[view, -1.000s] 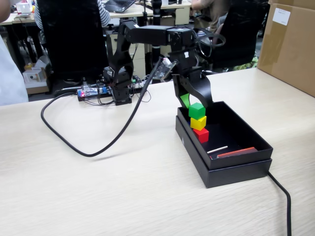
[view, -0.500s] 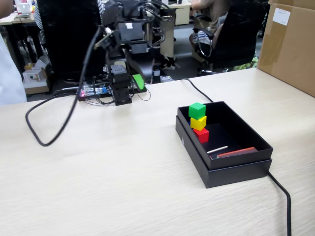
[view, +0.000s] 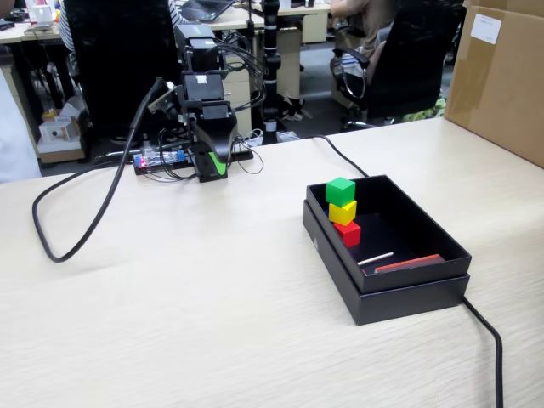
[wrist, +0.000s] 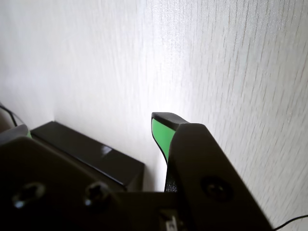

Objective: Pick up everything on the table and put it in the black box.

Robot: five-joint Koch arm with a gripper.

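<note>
The claw point(view: 214, 161) hangs folded at its base, jaws apart, holding nothing. Well off to its left, the green cube point(view: 340, 190) tops yellow and red in the black box point(view: 408, 293); a knock could topple the stack.

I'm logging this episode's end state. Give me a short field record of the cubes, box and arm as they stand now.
green cube: on top of the yellow cube, inside the box
yellow cube: middle of the stack
red cube: bottom of the stack
blue cube: not visible
box: on the table, also holds a white stick and a red strip
gripper: folded back at the arm's base, away from the box, holding nothing; jaws apart
</note>
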